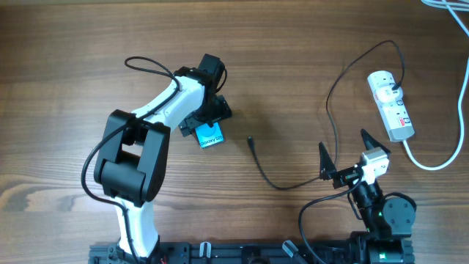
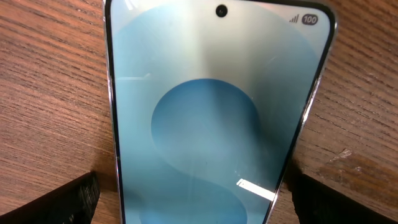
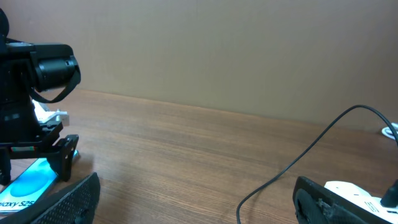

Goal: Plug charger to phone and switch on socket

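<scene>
The phone [image 2: 211,124] sits between the parted fingers of your left gripper [image 2: 193,180] — unclamped; your right gripper [image 1: 342,141] gapes empty near the charger [image 1: 250,141].

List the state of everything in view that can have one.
phone, screen lit, flat on the table, charger not connected.
charger, tip loose on table, apart from phone.
socket, black plug in; switch position unreadable.
left gripper, open, fingers straddling phone.
right gripper, open, empty.
</scene>
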`<state>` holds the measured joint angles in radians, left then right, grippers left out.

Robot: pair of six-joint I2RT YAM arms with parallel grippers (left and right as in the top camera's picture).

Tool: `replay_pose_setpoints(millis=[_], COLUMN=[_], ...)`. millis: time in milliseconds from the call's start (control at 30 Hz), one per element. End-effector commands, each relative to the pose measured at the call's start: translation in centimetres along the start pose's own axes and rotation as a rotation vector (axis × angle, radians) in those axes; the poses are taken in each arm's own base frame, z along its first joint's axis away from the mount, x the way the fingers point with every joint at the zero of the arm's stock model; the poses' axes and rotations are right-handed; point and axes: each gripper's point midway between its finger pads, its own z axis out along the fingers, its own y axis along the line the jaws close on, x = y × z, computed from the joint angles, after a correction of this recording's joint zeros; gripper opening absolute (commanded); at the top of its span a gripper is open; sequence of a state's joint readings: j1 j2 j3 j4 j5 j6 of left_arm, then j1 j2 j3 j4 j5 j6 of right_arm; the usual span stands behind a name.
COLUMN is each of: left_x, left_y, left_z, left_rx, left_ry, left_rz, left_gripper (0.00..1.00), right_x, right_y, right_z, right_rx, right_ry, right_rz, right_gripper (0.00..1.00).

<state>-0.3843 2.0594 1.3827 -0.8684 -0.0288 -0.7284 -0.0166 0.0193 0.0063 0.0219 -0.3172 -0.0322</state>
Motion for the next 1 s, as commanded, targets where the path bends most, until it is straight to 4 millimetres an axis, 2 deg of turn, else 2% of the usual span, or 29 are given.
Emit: replay_pose_setpoints(millis=[0, 233, 400, 500, 600, 667, 767, 800, 867, 967], left_x=[1.8, 1.3, 1.6, 1.8, 3.0, 3.3, 3.4, 3.4, 3.4, 2.8], left_y=[2.9, 3.1, 2.5, 2.3, 0.9, 0.7, 0.6, 0.6, 0.6, 1.1], left_z=[3.9, 4.0, 4.0, 4.0, 3.9, 3.9, 3.9, 3.9, 3.9, 4.0], left_rx=[-0.141, -0.133, -0.100, -0.084, 0.006, 0.021, 0.032, 0.031, 0.032, -0.002], left_ry=[0.054, 0.048, 0.073, 0.086, 0.156, 0.168, 0.173, 0.172, 0.171, 0.148], left_rz=[-0.007, -0.013, 0.064, 0.076, 0.190, 0.216, 0.265, 0.268, 0.267, 0.228], left_gripper=[1.00, 1.00, 1.00, 0.93, 0.82, 0.80, 0.82, 0.85, 0.98, 1.00], right_x=[-0.2, -0.2, -0.2, -0.2, -0.2, -0.2, -0.2, -0.2, -0.2, -0.2], right_y=[-0.1, -0.1, -0.1, -0.1, -0.1, -0.1, -0.1, -0.1, -0.1, -0.1], right_z=[-0.1, -0.1, -0.1, -0.1, -0.1, -0.1, -0.1, -0.1, -0.1, -0.1], right_rx=[0.005, 0.006, 0.005, 0.005, 0.005, 0.005, 0.005, 0.005, 0.006, 0.005], right_ry=[-0.010, -0.010, -0.010, -0.010, -0.010, -0.010, -0.010, -0.010, -0.010, -0.010], right_rz=[-0.021, -0.021, -0.021, -0.021, -0.021, -0.021, -0.021, -0.021, -0.021, -0.021], right_gripper=[1.00, 1.00, 1.00, 1.00, 1.00, 0.99, 1.00, 1.00, 1.00, 1.00])
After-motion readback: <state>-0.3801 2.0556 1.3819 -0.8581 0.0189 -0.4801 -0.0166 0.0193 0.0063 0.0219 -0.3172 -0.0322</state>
